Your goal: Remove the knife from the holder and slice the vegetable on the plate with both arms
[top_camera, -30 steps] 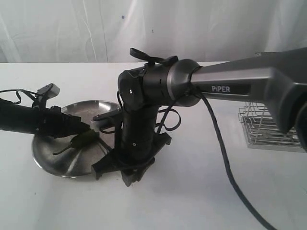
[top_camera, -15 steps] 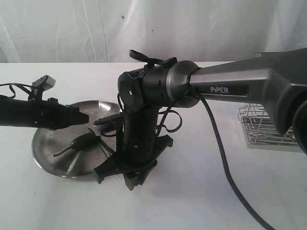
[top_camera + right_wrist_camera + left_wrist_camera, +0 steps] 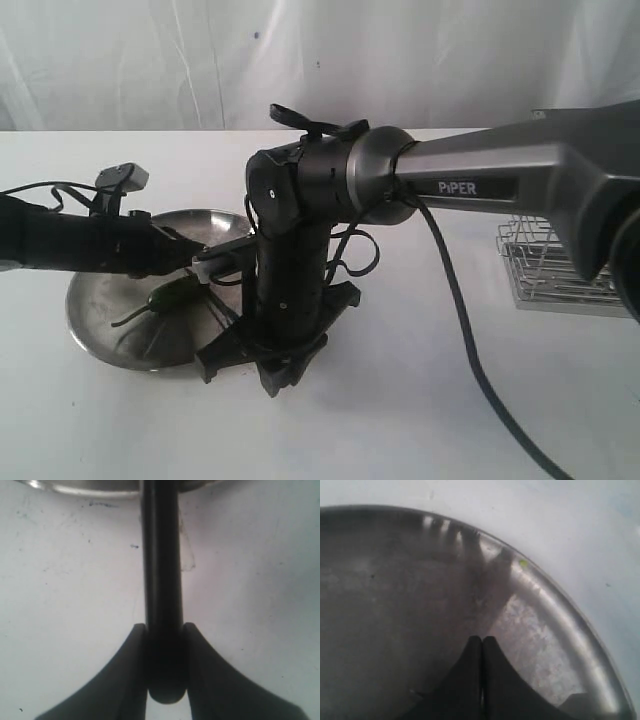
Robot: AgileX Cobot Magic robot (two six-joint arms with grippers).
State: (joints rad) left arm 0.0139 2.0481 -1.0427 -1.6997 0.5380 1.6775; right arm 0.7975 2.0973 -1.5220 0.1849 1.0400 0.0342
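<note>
At frame left, your left gripper (image 3: 481, 652) hangs over the plate (image 3: 100, 340) with jaws pressed together on nothing, so the vegetable (image 3: 172, 294) lies unpinned on the plate. At centre, your right gripper (image 3: 165, 645) clamps the knife (image 3: 161, 570) by its handle, presumably for slicing. The holder (image 3: 550, 268) stands at far right.

Taking the plate (image 3: 105, 345) as landmark: its right rim is blocked by the right arm (image 3: 290, 270), which stands upright there — its gripper (image 3: 164, 630) clamped on the knife (image 3: 161, 580) down at the table (image 3: 420, 400). Over the plate's far-left half lies the left arm (image 3: 80, 242), its gripper (image 3: 482, 652) pressed closed just above the steel. The plate's near-left rim is unobstructed, and the table in front is bare. Well right of the plate, past a dangling cable (image 3: 470, 350), stands the holder (image 3: 550, 270).
</note>
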